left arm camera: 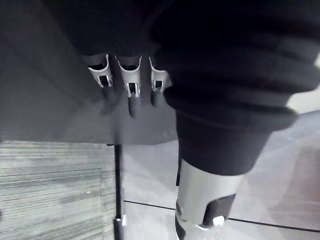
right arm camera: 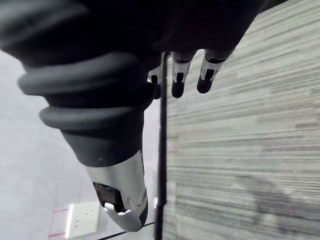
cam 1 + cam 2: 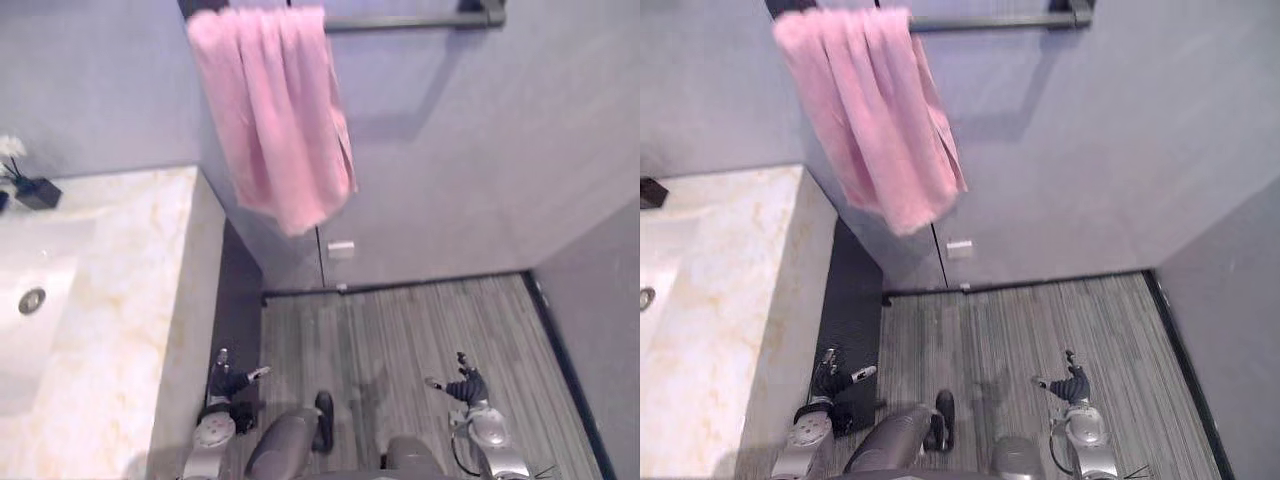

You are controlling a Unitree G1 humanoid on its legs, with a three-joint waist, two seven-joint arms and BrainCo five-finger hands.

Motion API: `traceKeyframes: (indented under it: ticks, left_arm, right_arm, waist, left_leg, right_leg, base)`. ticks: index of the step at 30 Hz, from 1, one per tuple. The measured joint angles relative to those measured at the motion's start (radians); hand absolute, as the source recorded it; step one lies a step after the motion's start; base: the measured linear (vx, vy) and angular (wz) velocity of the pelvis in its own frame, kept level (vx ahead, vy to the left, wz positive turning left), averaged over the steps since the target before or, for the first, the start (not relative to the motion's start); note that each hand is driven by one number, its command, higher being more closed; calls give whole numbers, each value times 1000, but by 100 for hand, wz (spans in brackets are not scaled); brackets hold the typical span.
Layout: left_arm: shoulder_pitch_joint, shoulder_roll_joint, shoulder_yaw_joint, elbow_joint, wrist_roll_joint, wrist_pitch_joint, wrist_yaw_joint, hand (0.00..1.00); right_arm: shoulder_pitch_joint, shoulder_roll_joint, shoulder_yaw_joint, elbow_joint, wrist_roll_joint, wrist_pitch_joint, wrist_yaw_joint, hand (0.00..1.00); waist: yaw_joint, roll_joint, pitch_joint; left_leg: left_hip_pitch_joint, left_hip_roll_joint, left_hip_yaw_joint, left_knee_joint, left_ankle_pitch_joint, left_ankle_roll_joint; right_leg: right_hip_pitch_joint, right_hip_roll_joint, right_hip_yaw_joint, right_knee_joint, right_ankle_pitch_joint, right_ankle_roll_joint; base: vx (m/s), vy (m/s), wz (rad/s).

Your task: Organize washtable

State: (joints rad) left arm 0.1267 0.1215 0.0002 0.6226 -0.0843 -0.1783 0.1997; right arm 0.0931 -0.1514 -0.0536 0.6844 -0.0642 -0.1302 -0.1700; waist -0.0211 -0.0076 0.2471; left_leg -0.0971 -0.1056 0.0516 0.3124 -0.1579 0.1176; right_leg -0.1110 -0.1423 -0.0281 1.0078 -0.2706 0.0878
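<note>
Hanging low just beside the dark side panel (image 3: 240,300) of the cream marble-patterned washtable (image 3: 130,300), the left hand (image 3: 235,382) holds nothing, its silver dark-tipped fingers (image 1: 131,82) loose and nearly straight, the thumb set apart; the right hand (image 3: 465,385) hangs well apart from the washtable, over the grey striped plank floor (image 3: 420,320), likewise slack and wide with nothing between its fingers (image 2: 178,80) and thumb; the washtable itself runs along the robot's left, its far end meeting the pale grey wall (image 3: 480,150), with a white sunken basin (image 3: 40,250) set in its top and a round metal drain (image 3: 32,300) in that basin; at the washtable's back edge, against the wall, sits a small black box (image 3: 38,192) with something pale sticking out of it, too small to tell what; above and past the washtable's far right corner a pink towel (image 3: 270,110) is draped in folds over a dark grey wall rail (image 3: 410,20), its lower end hanging free of the counter top; a small white wall outlet (image 3: 341,249) sits on the wall just beyond that same corner, under the towel's hem
</note>
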Motion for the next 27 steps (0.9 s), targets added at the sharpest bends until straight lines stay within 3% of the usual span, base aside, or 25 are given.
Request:
traceKeyframes:
  ticks: [2,4,5,6,7,8,10,13,14,16,18,19,20,27]
  left_arm:
    - [-12,0,-9,17,2,-1,-1,0]
    - [-18,-2,-9,19,5,-1,-1,0]
    - [-18,1,-9,19,5,-1,-1,0]
    - [-18,9,-10,19,6,-1,-1,0]
    - [-18,13,-10,21,7,-1,-1,0]
    - [-24,2,-11,40,9,0,0,0]
    - [-18,-12,-16,41,17,-1,-2,0]
    - [-16,-40,-17,40,17,0,-3,0]
    - [-11,-50,-19,39,17,-1,-4,0]
    - [-11,-60,-38,39,15,-1,-4,0]
    - [-18,-62,-42,38,15,-1,-5,0]
    - [-18,-55,-41,40,15,-1,-4,0]
    - [-18,-48,-42,41,15,-1,-5,0]
    - [-28,-16,-71,55,16,-1,-5,0]
  right_arm:
    - [1,0,8,0,-7,-1,0,0]
    - [2,1,12,0,-7,-1,0,0]
    - [4,5,12,3,-7,-1,-1,0]
    - [18,14,11,6,-7,-1,-1,0]
    - [26,19,11,10,-7,-1,-1,0]
    - [32,18,6,27,-7,0,-1,0]
    - [34,27,-10,35,-5,0,-1,0]
    - [46,36,-18,32,18,0,-2,0]
    - [52,38,-25,29,25,0,-3,0]
    - [49,34,-33,25,35,-4,-4,0]
    - [39,23,-52,26,36,-5,-4,0]
    - [39,13,-58,41,36,-4,-6,0]
    - [43,18,-57,43,36,-4,-6,0]
    - [50,37,-54,89,36,2,-5,0]
  waist:
    - [-12,0,0]
    - [-17,2,-2]
    - [-19,1,-4]
    - [-18,-21,-16]
    - [-19,-36,-22]
    - [-20,-27,-25]
    - [-16,-4,-38]
    - [-14,2,-37]
    - [-7,3,-38]
    - [-9,7,-43]
    - [-11,38,-49]
    - [-13,44,-53]
    - [-13,49,-56]
    - [-16,26,-58]
  left_leg:
    - [63,9,-24,-35,1,0]
    - [102,32,-28,-53,-5,-9]
    - [119,43,-38,-58,-20,-35]
    - [130,42,-40,-56,-42,-69]
    - [135,36,-48,-49,-54,-83]
    - [149,49,-71,-43,-68,-101]
    - [142,92,-78,-19,-88,-133]
    - [50,144,-41,218,-110,-191]
    - [44,168,-4,253,-122,-184]
    - [40,187,5,162,-126,-177]
    - [39,194,-13,16,-103,-187]
    - [57,191,-11,-41,-17,-182]
    - [67,188,-4,-53,-14,-180]
    - [109,141,25,-135,15,-144]
  right_leg:
    - [-58,6,-32,-123,-43,-8]
    - [-105,26,-33,-331,-41,-7]
    - [-110,44,-28,-473,-19,2]
    - [-104,52,-6,-633,84,-20]
    - [-103,51,8,-656,178,-36]
    - [-89,54,-5,-643,192,-45]
    - [-65,83,-33,-666,171,-69]
    - [2,109,-65,-695,136,-98]
    - [37,114,-70,-706,130,-107]
    - [64,115,-72,-731,130,-107]
    - [65,115,-63,-736,131,-104]
    - [65,119,-39,-743,135,-88]
    - [74,116,-32,-757,140,-80]
    - [94,83,-6,-821,163,-43]
  base:
    - [379,-4,46]
    - [365,-66,43]
    - [367,-141,49]
    - [304,-152,57]
    - [377,-228,66]
    - [303,-228,48]
    - [268,-225,29]
    - [187,-193,29]
    - [151,-120,-3]
    - [127,-59,-7]
    - [126,60,-19]
    - [123,112,-26]
    - [126,148,-30]
    - [48,88,-7]
